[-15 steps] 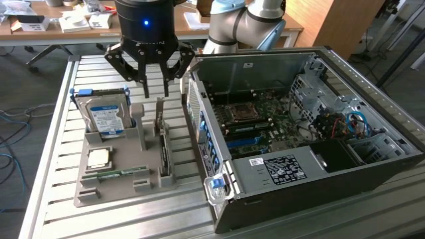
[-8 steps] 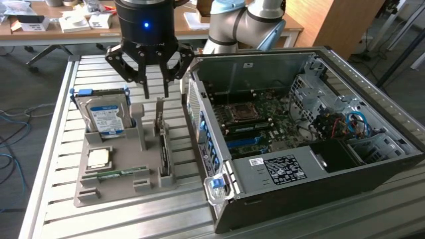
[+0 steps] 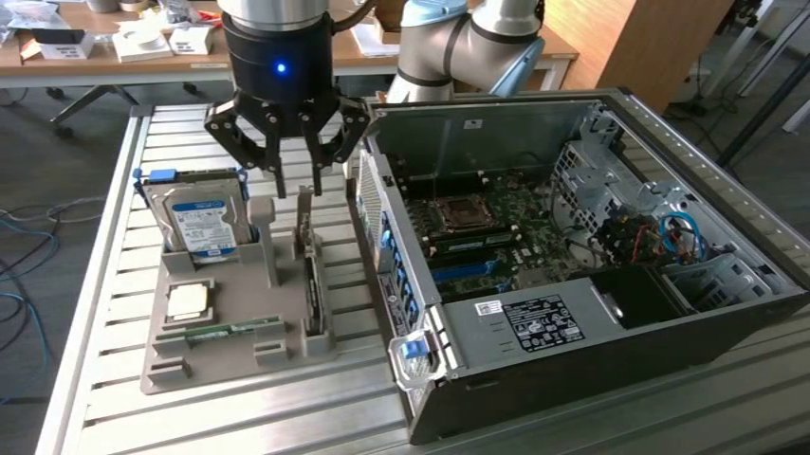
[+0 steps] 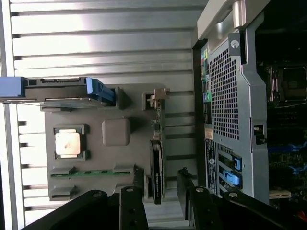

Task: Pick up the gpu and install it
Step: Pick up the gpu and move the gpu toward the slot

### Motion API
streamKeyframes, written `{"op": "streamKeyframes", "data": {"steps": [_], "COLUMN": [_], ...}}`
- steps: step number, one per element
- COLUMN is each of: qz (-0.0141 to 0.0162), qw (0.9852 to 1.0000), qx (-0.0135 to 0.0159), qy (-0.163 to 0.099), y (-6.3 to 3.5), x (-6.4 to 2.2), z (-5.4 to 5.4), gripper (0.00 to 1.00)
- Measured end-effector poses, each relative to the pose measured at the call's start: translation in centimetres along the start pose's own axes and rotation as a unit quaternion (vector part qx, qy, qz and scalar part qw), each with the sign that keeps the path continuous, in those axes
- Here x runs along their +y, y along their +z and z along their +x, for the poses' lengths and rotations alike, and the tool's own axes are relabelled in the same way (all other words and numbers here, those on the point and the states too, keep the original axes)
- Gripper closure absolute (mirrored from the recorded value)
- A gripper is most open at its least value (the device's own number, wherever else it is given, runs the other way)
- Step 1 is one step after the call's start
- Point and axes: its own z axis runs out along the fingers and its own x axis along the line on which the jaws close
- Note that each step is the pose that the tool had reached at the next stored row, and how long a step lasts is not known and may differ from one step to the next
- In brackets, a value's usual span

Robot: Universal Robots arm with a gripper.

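Jaws spread apart, gripper directly over upright gpu in gray holder, seemingly not touching

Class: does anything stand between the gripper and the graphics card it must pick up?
Nothing visible does. The open gripper hangs just above the graphics card, which stands on edge in the gray holder. The hard drive and the computer case stand off to either side.
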Motion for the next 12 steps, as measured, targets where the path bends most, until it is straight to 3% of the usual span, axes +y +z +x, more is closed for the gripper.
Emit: {"op": "streamKeyframes", "data": {"steps": [12], "qz": [0.0000], "qw": [1.0000], "qx": [0.0000], "qy": [0.000], "y": [2.18], "x": [-0.12], "z": [0.0], "gripper": [0.58]}}
